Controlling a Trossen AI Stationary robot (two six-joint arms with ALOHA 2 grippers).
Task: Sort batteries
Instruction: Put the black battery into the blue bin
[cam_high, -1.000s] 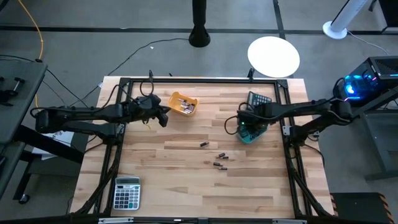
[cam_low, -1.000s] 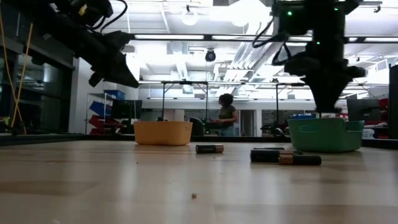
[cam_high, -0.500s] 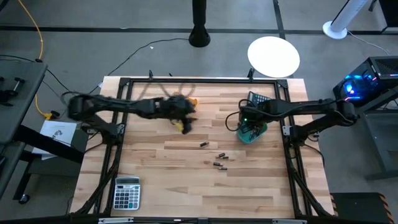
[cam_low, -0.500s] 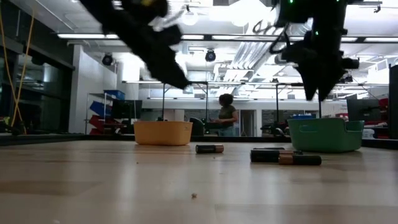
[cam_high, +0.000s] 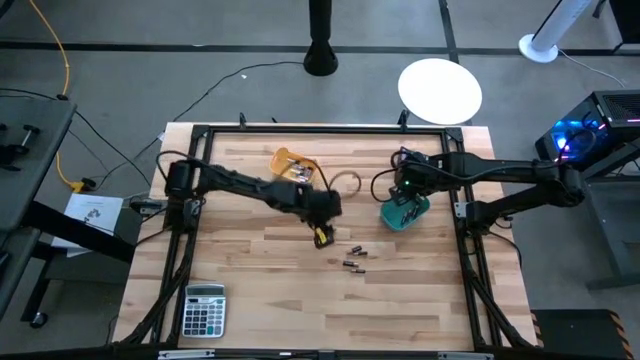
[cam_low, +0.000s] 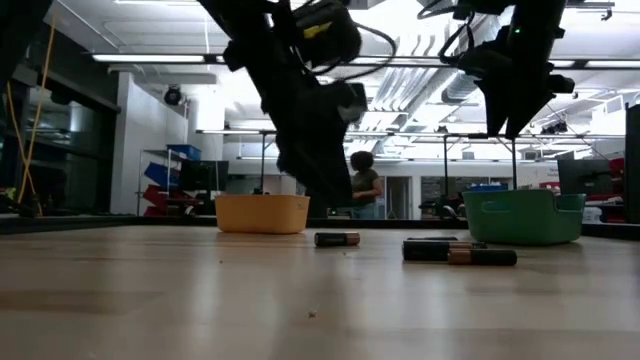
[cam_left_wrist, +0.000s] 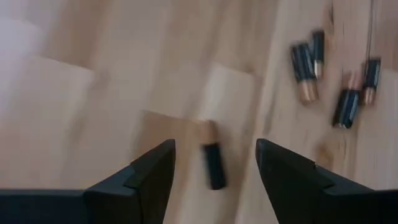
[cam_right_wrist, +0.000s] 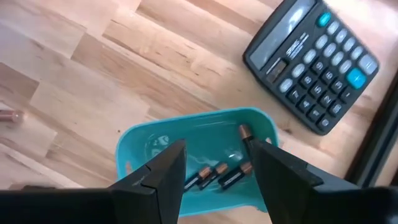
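Several batteries (cam_high: 353, 258) remain on the tabletop (cam_high: 260, 290); some fill both trays. Left gripper (cam_high: 321, 238) and right gripper (cam_high: 403, 193) gape empty.

The left gripper (cam_high: 322, 236) swung from the yellow tray (cam_high: 294, 166) to a loose battery (cam_left_wrist: 212, 156).

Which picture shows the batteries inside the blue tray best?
The right wrist view: it looks down into the teal tray at its batteries. The high view shows the tray half hidden; the low view shows only its wall.
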